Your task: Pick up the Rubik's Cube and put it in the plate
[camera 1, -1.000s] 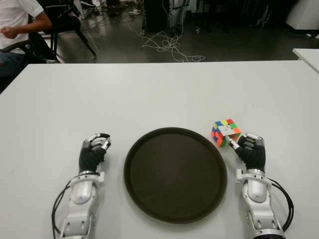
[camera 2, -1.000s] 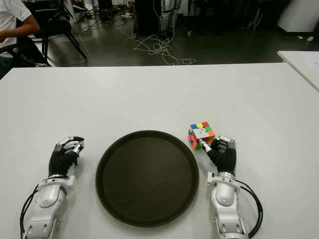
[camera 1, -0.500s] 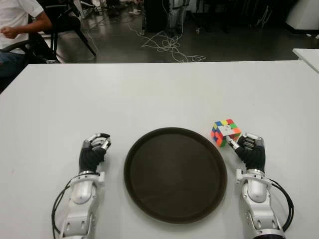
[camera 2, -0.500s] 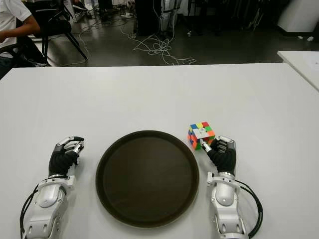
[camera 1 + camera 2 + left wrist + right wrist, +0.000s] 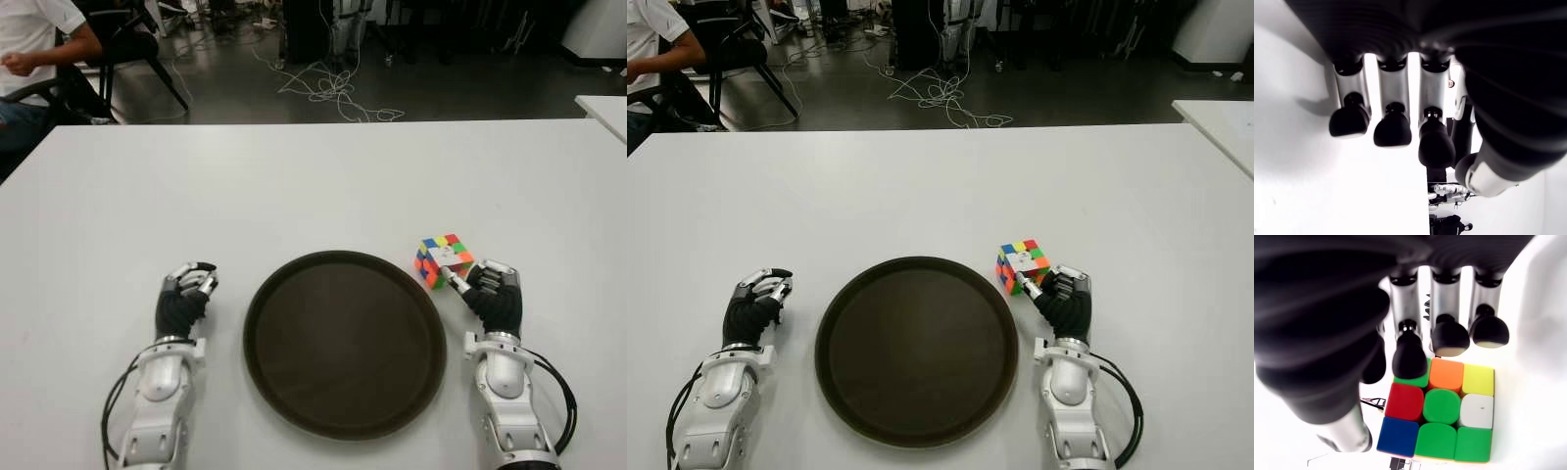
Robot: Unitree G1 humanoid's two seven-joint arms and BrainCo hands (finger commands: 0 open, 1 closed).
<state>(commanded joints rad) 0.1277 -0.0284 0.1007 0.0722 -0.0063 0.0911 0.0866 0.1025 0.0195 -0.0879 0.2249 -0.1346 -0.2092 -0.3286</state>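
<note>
The Rubik's Cube [image 5: 443,260] sits on the white table [image 5: 294,186], just off the far right rim of the round dark plate [image 5: 343,343]. My right hand [image 5: 480,287] is on the table right beside the cube, on its right near side. In the right wrist view its fingertips [image 5: 1409,361] hang half-curled over the cube [image 5: 1440,413], with the index tip at the cube's edge and no grip on it. My left hand [image 5: 188,292] shows left of the plate, its fingers [image 5: 1393,129] relaxed and holding nothing. Nothing lies in the plate.
A seated person [image 5: 29,49] and a chair are beyond the table's far left corner. Loose cables [image 5: 328,88] lie on the dark floor behind the table. The corner of a second white table [image 5: 605,110] shows at the far right.
</note>
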